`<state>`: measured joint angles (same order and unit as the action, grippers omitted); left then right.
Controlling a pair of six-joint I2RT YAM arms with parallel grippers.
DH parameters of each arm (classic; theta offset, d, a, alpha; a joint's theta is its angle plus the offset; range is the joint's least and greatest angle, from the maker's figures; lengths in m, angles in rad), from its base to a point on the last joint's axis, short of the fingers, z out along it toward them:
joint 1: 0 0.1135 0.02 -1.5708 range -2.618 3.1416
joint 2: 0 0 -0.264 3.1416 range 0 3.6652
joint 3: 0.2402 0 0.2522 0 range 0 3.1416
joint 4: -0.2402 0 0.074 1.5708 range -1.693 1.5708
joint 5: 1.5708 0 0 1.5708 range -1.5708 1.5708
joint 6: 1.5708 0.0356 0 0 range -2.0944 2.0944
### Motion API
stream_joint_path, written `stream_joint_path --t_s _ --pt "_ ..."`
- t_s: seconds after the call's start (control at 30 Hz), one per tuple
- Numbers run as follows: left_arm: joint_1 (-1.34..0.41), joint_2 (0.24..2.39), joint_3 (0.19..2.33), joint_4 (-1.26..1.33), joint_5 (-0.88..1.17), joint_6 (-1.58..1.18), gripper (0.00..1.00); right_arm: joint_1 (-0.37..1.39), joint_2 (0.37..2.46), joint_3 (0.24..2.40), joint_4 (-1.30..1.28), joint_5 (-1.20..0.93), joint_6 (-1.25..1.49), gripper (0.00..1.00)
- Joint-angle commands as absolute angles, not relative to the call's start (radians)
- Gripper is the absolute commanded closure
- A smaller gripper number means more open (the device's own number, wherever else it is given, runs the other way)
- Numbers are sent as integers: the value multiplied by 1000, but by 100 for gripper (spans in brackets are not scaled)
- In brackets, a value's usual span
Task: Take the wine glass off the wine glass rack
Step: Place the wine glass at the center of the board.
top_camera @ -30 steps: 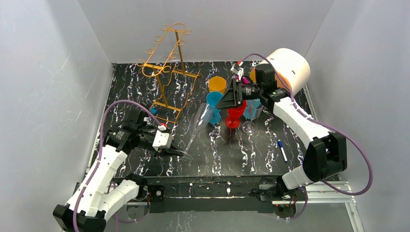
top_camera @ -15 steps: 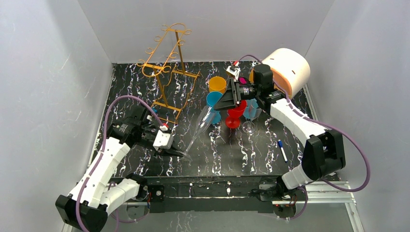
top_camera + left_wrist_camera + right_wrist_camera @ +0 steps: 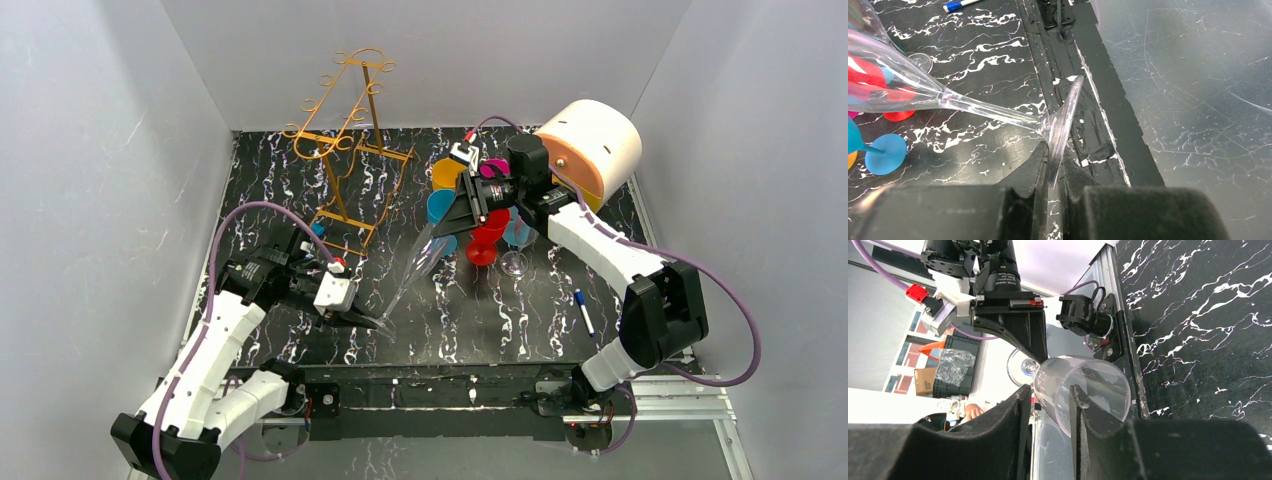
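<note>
A clear tall wine glass (image 3: pixel 408 272) hangs tilted in the air off the golden-orange wire rack (image 3: pixel 345 150), which stands empty at the back left. My left gripper (image 3: pixel 368 320) is shut on the glass's round foot (image 3: pixel 1064 120), the foot's edge pinched between the two fingers (image 3: pixel 1038 165). My right gripper (image 3: pixel 447 222) is at the glass's mouth. In the right wrist view its fingers straddle the rim (image 3: pixel 1083 385), one finger (image 3: pixel 1079 405) inside the bowl and the other outside, with a gap left between them.
Right of the held glass stand an orange cup (image 3: pixel 449 174), a blue goblet (image 3: pixel 440 212), a red goblet (image 3: pixel 487 240) and a clear wine glass (image 3: pixel 516 248). A white-and-orange drum (image 3: pixel 595 145) sits at the back right. A blue pen (image 3: pixel 584 311) lies front right.
My right gripper has shifted and turned a little at the mouth of the held glass. My left gripper keeps its hold on the foot and has barely moved.
</note>
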<state>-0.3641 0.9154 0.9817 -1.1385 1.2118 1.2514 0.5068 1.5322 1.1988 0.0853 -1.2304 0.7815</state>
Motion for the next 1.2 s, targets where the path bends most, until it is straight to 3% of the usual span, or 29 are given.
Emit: stream_joint_path --t_s 0.0,0.17,0.27,0.37,0.5,0.77,1.03,1.17 --pt "-356 926 1021 -1086 1200 1238 100 554 1477 1219 88 -1351 766 58" --pt "-356 937 1022 -1080 1179 1231 100 583 1468 1230 70 -1353 735 61" --pt "-356 939 1026 -1074 1154 1221 100 591 1480 1246 32 -1347 701 71" --pt "-356 934 1025 -1059 1147 1206 100 592 1492 1260 4 -1335 684 88" --pt "-357 914 1012 -1016 1147 1165 100 592 1490 1264 8 -1317 680 99" --pt "-356 834 955 -860 1113 1008 99 592 1449 1250 21 -1265 653 99" --pt "-356 784 964 -860 1109 978 77 590 1420 1231 77 -1270 670 99" --pt "-356 765 962 -849 1081 946 59 585 1425 1242 48 -1244 671 99"
